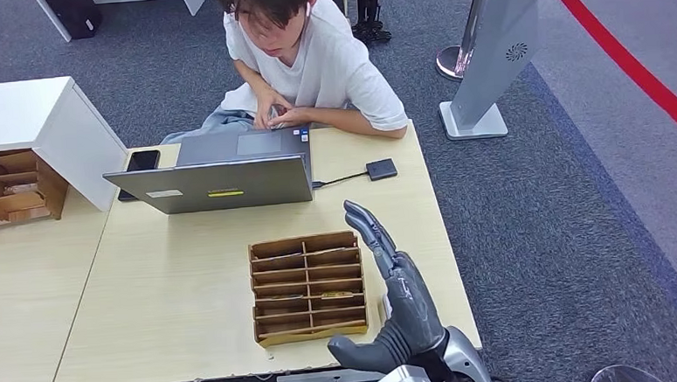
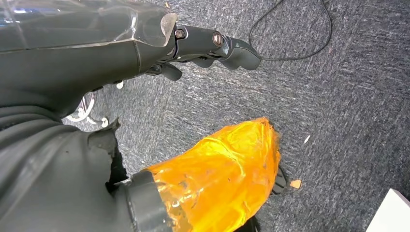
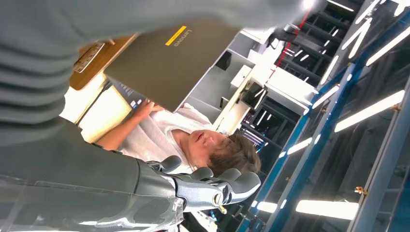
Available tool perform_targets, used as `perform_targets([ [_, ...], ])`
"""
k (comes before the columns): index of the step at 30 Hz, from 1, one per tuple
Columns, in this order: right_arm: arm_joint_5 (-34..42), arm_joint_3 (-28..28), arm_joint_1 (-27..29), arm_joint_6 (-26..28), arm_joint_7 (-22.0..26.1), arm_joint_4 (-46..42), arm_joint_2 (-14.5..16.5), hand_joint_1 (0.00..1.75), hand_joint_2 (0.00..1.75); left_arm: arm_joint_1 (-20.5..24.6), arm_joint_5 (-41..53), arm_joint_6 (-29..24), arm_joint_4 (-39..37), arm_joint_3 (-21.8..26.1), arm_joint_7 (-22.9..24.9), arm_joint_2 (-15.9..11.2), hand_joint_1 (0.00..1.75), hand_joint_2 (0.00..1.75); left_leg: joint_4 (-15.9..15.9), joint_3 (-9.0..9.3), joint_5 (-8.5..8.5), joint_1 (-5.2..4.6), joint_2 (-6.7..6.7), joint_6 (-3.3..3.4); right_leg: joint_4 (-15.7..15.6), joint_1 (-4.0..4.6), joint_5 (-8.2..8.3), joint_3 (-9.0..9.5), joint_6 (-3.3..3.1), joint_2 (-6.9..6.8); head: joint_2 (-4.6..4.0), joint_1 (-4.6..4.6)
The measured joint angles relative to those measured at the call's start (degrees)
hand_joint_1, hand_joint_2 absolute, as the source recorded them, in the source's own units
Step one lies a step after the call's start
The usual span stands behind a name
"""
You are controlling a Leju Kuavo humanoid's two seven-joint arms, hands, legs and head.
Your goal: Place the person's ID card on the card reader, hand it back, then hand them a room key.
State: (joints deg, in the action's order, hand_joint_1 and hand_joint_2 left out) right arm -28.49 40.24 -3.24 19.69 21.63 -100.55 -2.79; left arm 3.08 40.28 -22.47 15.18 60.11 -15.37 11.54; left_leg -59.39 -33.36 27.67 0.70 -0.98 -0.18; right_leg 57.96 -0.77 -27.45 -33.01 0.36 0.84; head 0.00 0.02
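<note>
A person in a white T-shirt [image 1: 311, 61] sits at the far side of the table, both hands [image 1: 274, 116] together by the laptop's far edge; I cannot make out a card in them. The small black card reader [image 1: 381, 169] lies on the table right of the laptop, on a cable. A wooden slotted box [image 1: 308, 286] with cards in its slots stands near the front edge. My right hand [image 1: 394, 284] is raised just right of that box, fingers stretched toward the person, holding nothing; its fingers [image 3: 212, 186] are spread. My left hand [image 2: 208, 46] hangs over the carpet, empty.
An open grey laptop [image 1: 220, 175] stands between me and the person, with a black phone [image 1: 143, 160] at its left. A second wooden box [image 1: 11, 186] and a white cabinet [image 1: 43, 119] stand at the far left. A grey sign stand [image 1: 490, 60] is on the carpet to the right.
</note>
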Motion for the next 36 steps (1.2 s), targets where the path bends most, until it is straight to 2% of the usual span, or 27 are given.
perform_targets([
  [18,-12.9,4.0,-1.1,1.4,-5.6,4.8,-1.0,0.00,1.75,-0.2,0.7,0.0,0.8,0.7,1.2,0.4,0.00,0.00,0.0,0.00,0.00,0.00,0.00,0.00,0.0,0.00,0.00,0.00,0.00,0.00,0.00,0.00],
  [29,-22.2,5.5,-1.9,3.0,-11.3,8.0,-1.3,0.00,1.75,-0.3,1.6,0.2,1.3,1.1,2.0,0.6,0.00,0.00,0.0,0.00,0.00,0.00,0.00,0.00,0.0,0.00,0.00,0.00,0.00,0.00,0.00,0.00],
  [36,-29.6,5.9,-2.1,4.1,-15.5,10.3,-1.7,0.00,1.75,-0.3,1.9,-1.0,2.1,1.5,2.4,1.9,0.00,0.00,0.0,0.00,0.00,-0.01,0.00,0.00,0.0,0.00,0.00,0.00,0.00,0.00,0.00,0.00],
])
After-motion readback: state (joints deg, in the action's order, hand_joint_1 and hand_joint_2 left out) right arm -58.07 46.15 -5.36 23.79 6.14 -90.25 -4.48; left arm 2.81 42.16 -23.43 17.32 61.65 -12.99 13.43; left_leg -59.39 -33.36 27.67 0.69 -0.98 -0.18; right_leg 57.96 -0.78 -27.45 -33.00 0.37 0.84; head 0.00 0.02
